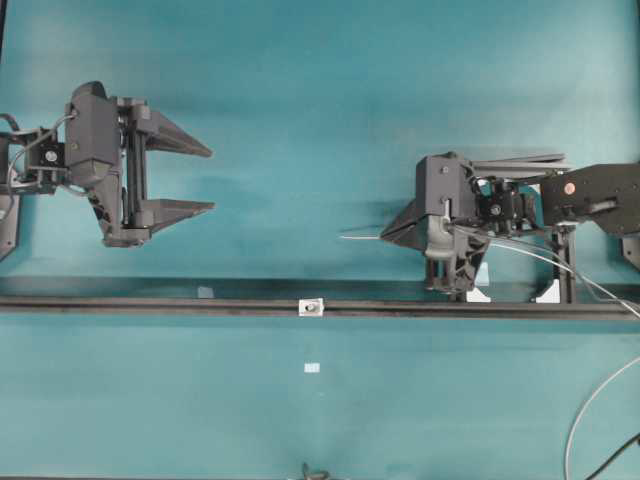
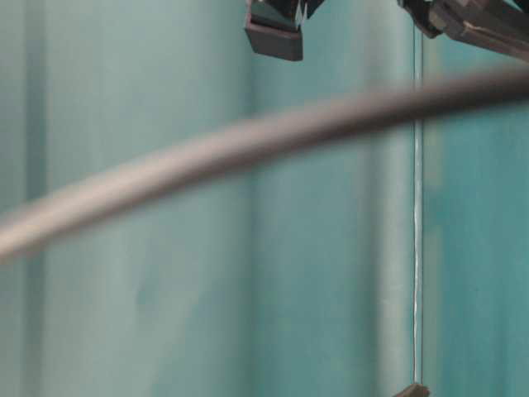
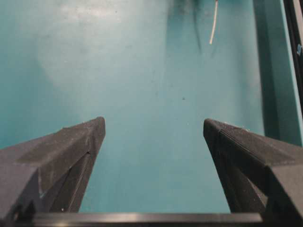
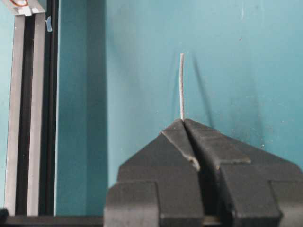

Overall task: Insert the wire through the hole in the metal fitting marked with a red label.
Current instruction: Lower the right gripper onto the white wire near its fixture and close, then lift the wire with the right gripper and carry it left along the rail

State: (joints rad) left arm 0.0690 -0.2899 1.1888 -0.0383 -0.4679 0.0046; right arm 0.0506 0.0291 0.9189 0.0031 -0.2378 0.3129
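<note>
The thin pale wire (image 1: pixel 360 237) is held by my right gripper (image 1: pixel 384 237), which is shut on it. A short straight free end sticks out to the left, above the teal table. In the right wrist view the wire (image 4: pixel 181 85) rises straight from the closed gripper (image 4: pixel 182 120). The small silvery metal fitting (image 1: pixel 312 307) sits on the dark rail (image 1: pixel 150 303), below and left of the wire tip. Its dark hole (image 1: pixel 314 309) is visible. The fitting also shows in the right wrist view (image 4: pixel 23 5), with a red mark. My left gripper (image 1: pixel 212 180) is open and empty (image 3: pixel 154 124), far left.
The wire's long tail (image 1: pixel 590 400) curves off to the right edge beside a black cable (image 1: pixel 615 458). A black frame with white clamp blocks (image 1: pixel 478 293) stands under my right arm. A small white tag (image 1: pixel 312 368) lies below the rail. A blurred cable (image 2: pixel 248 145) crosses the table-level view.
</note>
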